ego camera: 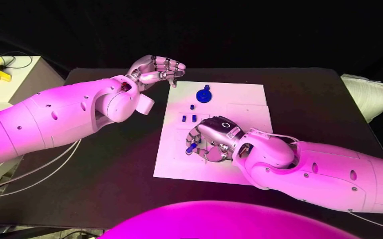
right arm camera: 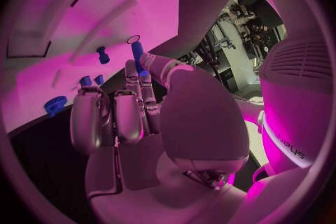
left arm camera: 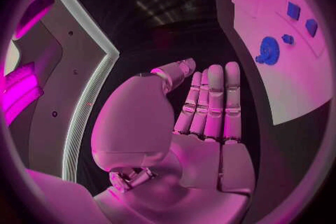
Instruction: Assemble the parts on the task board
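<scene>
The white task board (ego camera: 249, 99) lies in the middle of the black table. A blue gear (ego camera: 205, 94) stands near its far edge, with a small blue piece (ego camera: 192, 107) and two small blue blocks (ego camera: 187, 118) below it. My right hand (ego camera: 214, 137) is well above the board's near half and pinches a blue peg (right arm camera: 135, 49) between thumb and fingers; its tip (ego camera: 191, 149) shows by the fingertips. My left hand (ego camera: 156, 69) hovers off the board's far left corner, fingers straight (left arm camera: 210, 101), holding nothing. The left wrist view has the gear (left arm camera: 269, 49) and the blocks (left arm camera: 302, 18).
A pale side table (ego camera: 20, 76) with a yellow item stands past the table's left edge. A white padded object (ego camera: 363, 92) sits off the right edge. Cables (ego camera: 40, 167) hang at the front left. Bare black tabletop (ego camera: 303, 89) lies right of the board.
</scene>
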